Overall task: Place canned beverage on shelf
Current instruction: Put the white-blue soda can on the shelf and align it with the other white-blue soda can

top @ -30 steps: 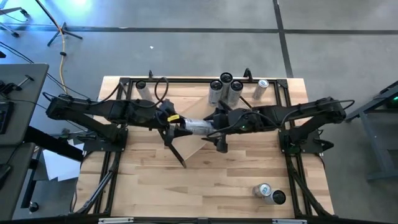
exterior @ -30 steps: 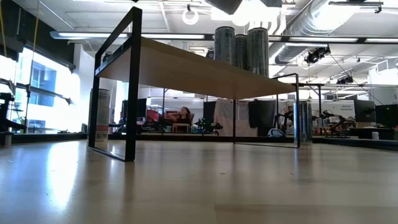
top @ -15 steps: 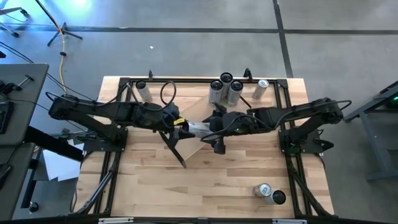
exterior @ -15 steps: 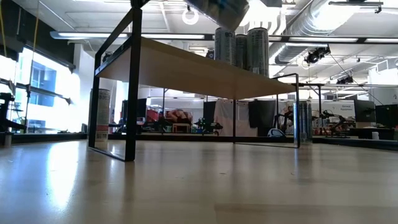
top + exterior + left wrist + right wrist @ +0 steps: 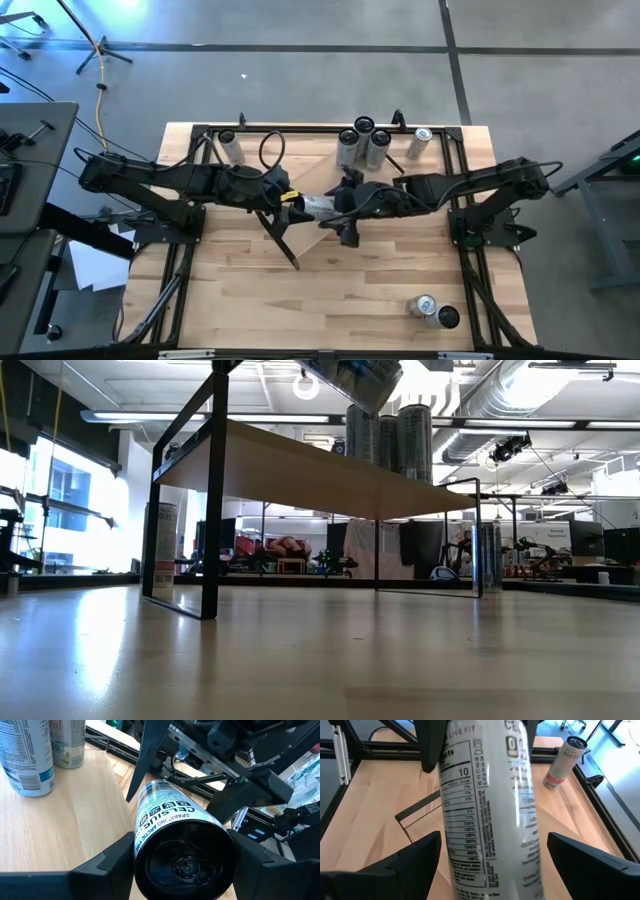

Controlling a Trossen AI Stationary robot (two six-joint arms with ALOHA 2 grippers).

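A white-and-silver can (image 5: 315,207) lies about level in the air over the pale shelf (image 5: 325,185), between my two grippers. My left gripper (image 5: 293,207) is shut on it. My right gripper (image 5: 338,217) is open. Its fingers (image 5: 417,857) stand on either side of the can's other end (image 5: 487,820), a little apart from it. In the low view the can (image 5: 358,374) shows at the top edge, above the shelf board (image 5: 320,470). Three cans (image 5: 360,145) stand upright on the shelf's far part. My left gripper pinches the can's round wall (image 5: 145,842) between its two fingers, at the dark end that faces my wrist (image 5: 184,865). The fingers come about level from the table's left and lie along the can. The can is lifted clear of the shelf, slightly tilted.
One can (image 5: 230,147) stands on the table at the far left, another (image 5: 420,142) at the far right. Two more (image 5: 432,311) are at the near right. The shelf's black brackets (image 5: 283,238) stand on the striped tabletop (image 5: 330,290), which is bare wood toward the near edge.
The held can has sunk a little toward the shelf. In the low view more of it now shows at the top edge. My right gripper has crept slightly toward the table's left, along the can.
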